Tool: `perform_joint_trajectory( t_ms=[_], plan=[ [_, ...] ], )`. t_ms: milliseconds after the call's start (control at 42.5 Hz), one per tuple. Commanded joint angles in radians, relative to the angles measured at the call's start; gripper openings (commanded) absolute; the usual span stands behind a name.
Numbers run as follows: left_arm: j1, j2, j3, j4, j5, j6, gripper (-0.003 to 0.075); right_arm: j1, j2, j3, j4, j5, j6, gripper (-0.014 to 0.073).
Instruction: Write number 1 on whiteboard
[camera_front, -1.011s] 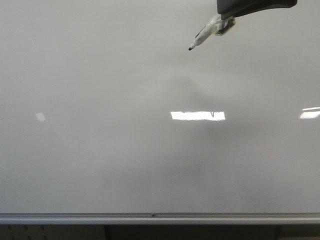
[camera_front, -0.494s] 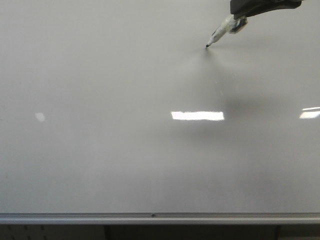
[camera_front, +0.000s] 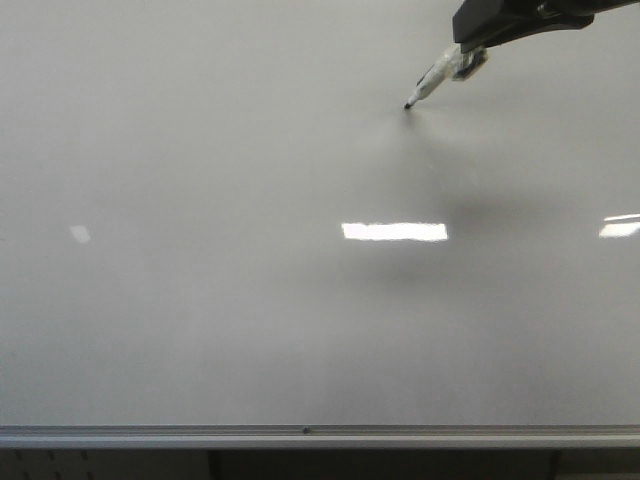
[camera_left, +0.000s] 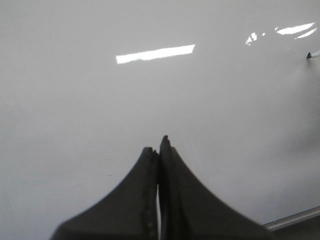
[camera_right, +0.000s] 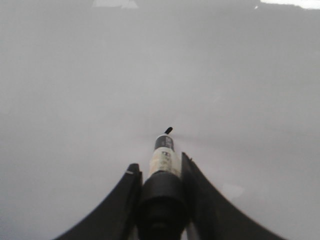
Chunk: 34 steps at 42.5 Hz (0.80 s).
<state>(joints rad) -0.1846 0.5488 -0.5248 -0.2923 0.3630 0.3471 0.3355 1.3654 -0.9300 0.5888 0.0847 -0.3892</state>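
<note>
Spanning the whole view, the whiteboard (camera_front: 200, 300) shows no number 1 yet; right gripper (camera_right: 159, 186) clamps the marker (camera_front: 437, 78), tip at the board's upper right, needing steady pressure downward; left gripper (camera_left: 158, 155) closed, empty.

The whiteboard (camera_front: 200, 300) is smooth and glossy, pale grey-white, mirroring the ceiling lights; its lower edge rail (camera_front: 300, 436) looks like brushed silver aluminium. The pincer fingers (camera_right: 205, 210) are matt black plastic. The marker (camera_front: 440, 75) barrel looks like shiny light plastic with a black tip.
</note>
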Motion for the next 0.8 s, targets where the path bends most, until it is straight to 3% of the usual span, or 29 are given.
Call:
perform_joint_trajectory(
  t_ms=[0,658,776],
  plan=[
    [0.002,0.003,-0.028,-0.012,-0.077,-0.01,-0.002,-0.007,-0.008,-0.033,-0.01,-0.019,-0.014,-0.0087],
    [0.002,0.003,-0.028,-0.012,-0.077,-0.01,-0.002,-0.007,0.022,0.024,-0.012,0.099,-0.014,-0.0087],
    [0.002,0.003,-0.028,-0.012,-0.075,-0.01,-0.002,-0.007,-0.052,0.016,-0.013,0.187,-0.014,-0.0087]
  ],
)
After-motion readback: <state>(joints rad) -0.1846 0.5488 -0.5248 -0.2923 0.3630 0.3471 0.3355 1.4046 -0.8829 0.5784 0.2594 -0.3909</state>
